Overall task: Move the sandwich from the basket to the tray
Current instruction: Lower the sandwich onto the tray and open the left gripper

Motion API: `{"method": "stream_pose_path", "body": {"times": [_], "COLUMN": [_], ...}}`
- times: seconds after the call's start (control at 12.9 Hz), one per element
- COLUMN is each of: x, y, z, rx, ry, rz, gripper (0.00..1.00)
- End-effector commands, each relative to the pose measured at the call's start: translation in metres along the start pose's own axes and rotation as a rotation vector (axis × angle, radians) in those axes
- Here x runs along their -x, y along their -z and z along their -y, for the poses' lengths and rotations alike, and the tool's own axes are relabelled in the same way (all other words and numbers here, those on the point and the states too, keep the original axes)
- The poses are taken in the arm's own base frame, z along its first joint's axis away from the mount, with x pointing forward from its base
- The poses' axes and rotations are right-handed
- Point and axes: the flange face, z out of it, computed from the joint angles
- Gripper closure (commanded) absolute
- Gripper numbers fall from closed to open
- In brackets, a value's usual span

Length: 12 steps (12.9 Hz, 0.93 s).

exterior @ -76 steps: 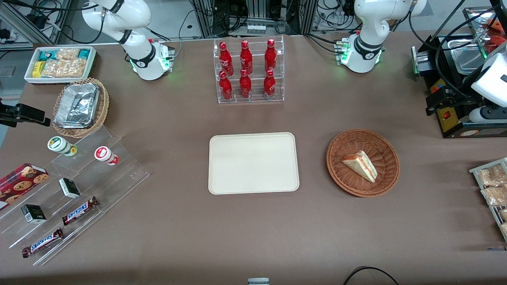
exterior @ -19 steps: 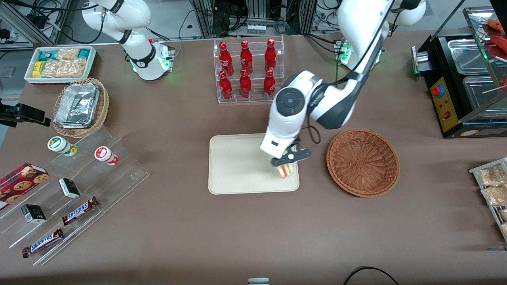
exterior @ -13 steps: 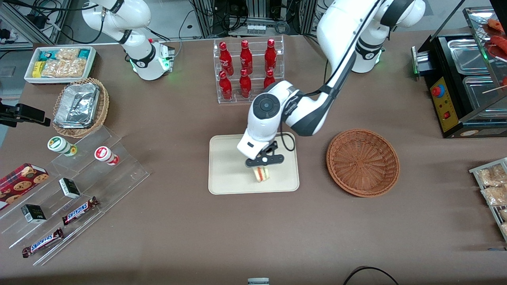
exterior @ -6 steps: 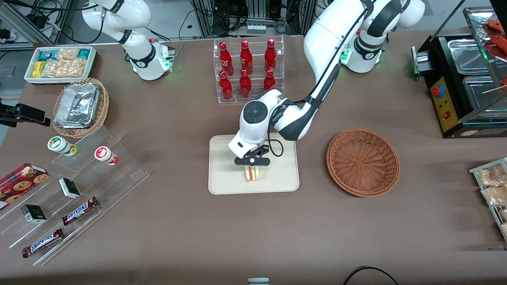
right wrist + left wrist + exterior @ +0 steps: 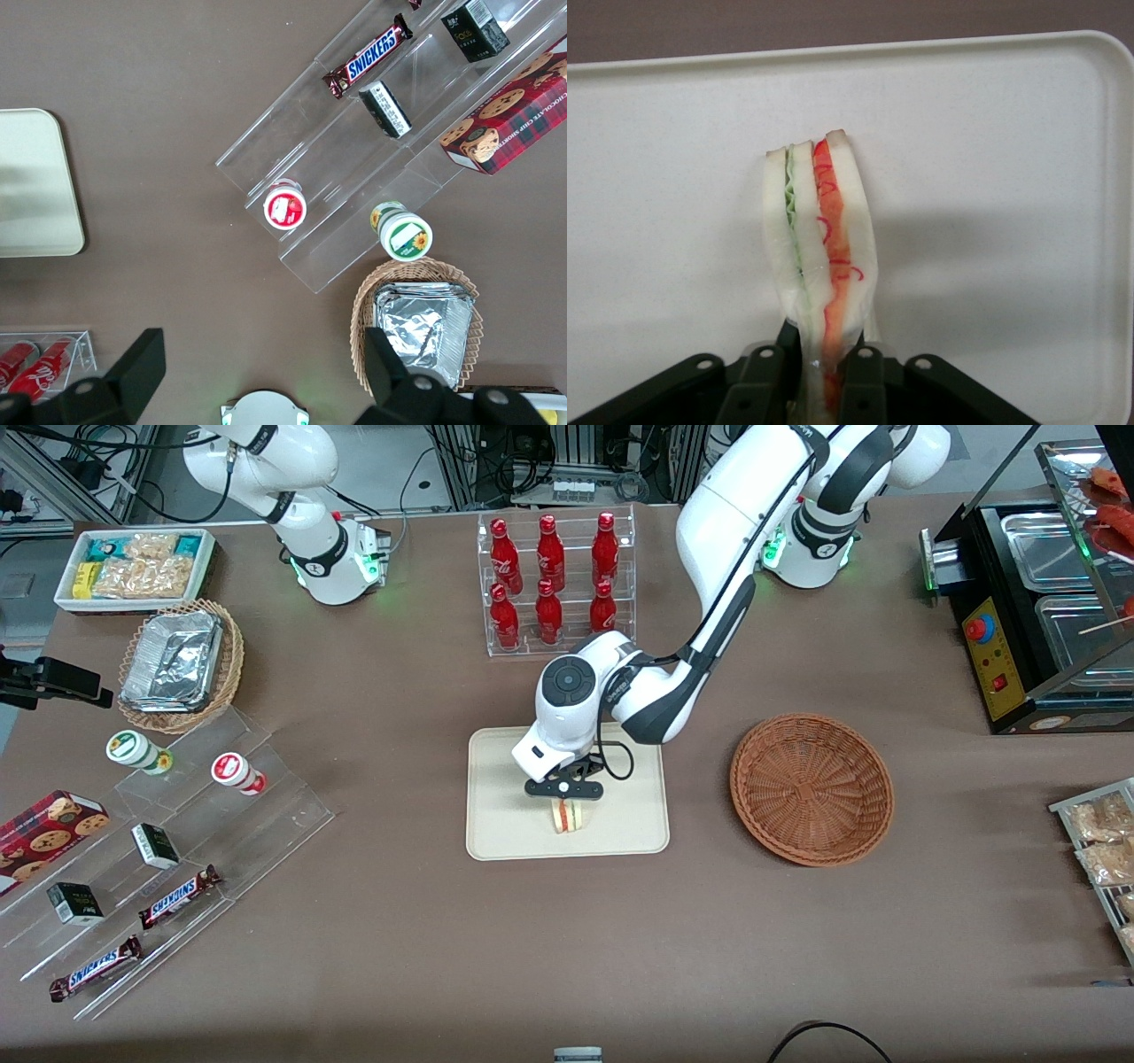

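A: Where do we see the sandwich [image 5: 566,816] at this moment?

B: We see it over the tray [image 5: 505,824], in the part of the tray that is nearer to the front camera. It stands on edge, with the cut edge and its red and green layers turned to the camera. In the wrist view the sandwich [image 5: 819,257] has the cream floor of the tray [image 5: 992,177] all around it.

A: And the gripper [image 5: 564,790], what is its state?

B: It is clamped on the sandwich. In the wrist view we see the gripper [image 5: 819,372] with one black finger [image 5: 764,381] pressing each bread face, and the slices are squeezed narrower where the fingers meet them. The gripper hangs above the middle of the tray.

A: Can we say that the sandwich touches the tray floor?

B: We cannot tell this. The lower tip is very close to the floor, but whether they touch is not visible to us.

A: And the basket [image 5: 811,788]?

B: It sits on the brown table [image 5: 399,939] beside the tray, toward the working arm's end, with only its woven floor showing. The rack of red bottles [image 5: 554,584] stands farther from the front camera than the tray.
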Motion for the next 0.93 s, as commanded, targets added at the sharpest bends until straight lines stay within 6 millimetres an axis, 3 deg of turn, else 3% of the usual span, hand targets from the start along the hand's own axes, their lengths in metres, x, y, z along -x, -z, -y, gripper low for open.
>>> {"method": "stream_pose_path", "body": {"times": [0.0,0.15,0.46,0.62,0.77,0.85], "x": [0.004,0.0,-0.01,-0.022,-0.039,-0.036], "y": [-0.003,0.01,0.084,0.13,0.176,0.198], "z": [-0.01,-0.009,-0.003,0.015,0.048,0.056], "rx": [-0.011,-0.005,0.016,0.004,-0.011,-0.021], "ry": [0.002,0.014,0.044,0.104,0.161,0.176], "rz": [-0.017,-0.031,-0.063,-0.088,-0.089,-0.084], "gripper": [0.0,0.0,0.0,0.0,0.0,0.0]}}
